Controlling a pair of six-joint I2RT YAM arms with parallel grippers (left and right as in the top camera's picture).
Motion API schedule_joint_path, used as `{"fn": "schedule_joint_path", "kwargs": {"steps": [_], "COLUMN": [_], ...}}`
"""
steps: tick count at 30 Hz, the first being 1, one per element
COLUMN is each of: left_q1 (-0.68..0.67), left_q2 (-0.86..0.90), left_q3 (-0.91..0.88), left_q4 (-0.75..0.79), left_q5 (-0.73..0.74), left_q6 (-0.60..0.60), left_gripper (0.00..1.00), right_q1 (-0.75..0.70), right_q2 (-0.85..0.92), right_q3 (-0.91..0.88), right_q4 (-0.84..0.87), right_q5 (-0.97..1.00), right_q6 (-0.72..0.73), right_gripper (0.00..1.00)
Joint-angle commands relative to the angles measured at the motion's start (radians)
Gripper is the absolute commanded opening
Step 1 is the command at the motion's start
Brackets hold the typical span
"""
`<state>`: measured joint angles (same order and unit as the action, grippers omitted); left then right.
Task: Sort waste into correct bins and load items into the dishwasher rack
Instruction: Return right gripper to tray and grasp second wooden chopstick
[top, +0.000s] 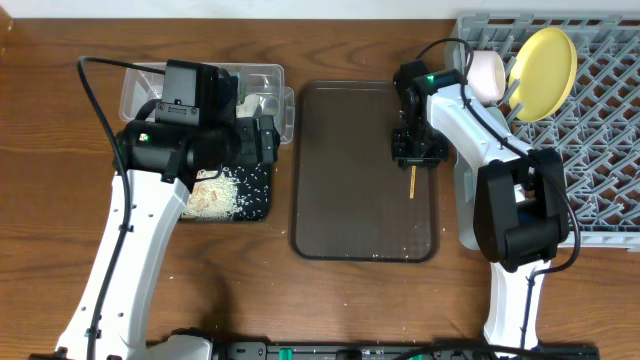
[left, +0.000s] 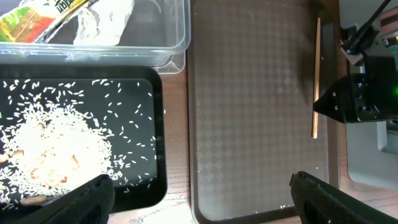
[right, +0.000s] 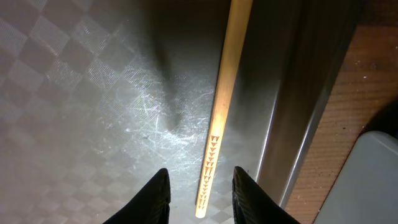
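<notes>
Directly between the right fingers (right: 158, 198) lies one wooden chopstick (right: 219, 118), flat on the brown tray (right: 87, 93). Its patterned end sits in the gap, and the stick runs straight away from them. These fingers stand apart, one on each side of the stick. A sliver of tray shows on both sides, so they are not clamped on it. Just to their outer side runs the tray's raised rim, then a strip of bare worktop (right: 357, 81).

The left fingers (left: 87, 198) are spread wide and hold nothing. Under one of them is the black tray (left: 158, 112), strewn with rice (left: 56, 146) that is heaped toward that finger's side. Under the other is the near part of the brown tray. Just beyond the black tray stands the clear tub (left: 181, 34), with the green-yellow wrapper (left: 34, 18) and crumpled white paper (left: 106, 22) inside.

Farthest from the left fingers, on the far side of the right ones, the grey rack (top: 600, 130) holds the yellow plate (top: 545, 60) on edge. A pale cup (top: 487, 75) sits just beside the plate.
</notes>
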<state>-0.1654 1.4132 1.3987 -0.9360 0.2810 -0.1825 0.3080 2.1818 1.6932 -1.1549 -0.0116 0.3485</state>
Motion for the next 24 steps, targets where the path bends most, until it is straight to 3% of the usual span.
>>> {"fn": "schedule_joint_path", "kwargs": {"steps": [1,11,18,24], "left_q1": [0.003,0.003,0.003,0.003], "left_q2": [0.005,0.005,0.005,0.005], "left_q3": [0.005,0.005,0.005,0.005], "left_q4": [-0.002,-0.002,-0.002,-0.002], "left_q5": [-0.013,-0.013,-0.013,-0.013], "left_q6": [0.009,0.009,0.009,0.009], "left_gripper": [0.93,0.93,0.93,0.93], "right_q1": [0.007,0.008,0.008,0.007], "right_q2": [0.014,0.014,0.014,0.010], "right_q3": [-0.013,-0.087,-0.117,-0.122], "right_q4": [0.002,0.043,0.079,0.093], "right_q5": [0.030,0.042,0.037,0.031], "right_q6": [0.034,0.048,0.048,0.048], "right_gripper": [0.29,0.22,0.01,0.01]}}
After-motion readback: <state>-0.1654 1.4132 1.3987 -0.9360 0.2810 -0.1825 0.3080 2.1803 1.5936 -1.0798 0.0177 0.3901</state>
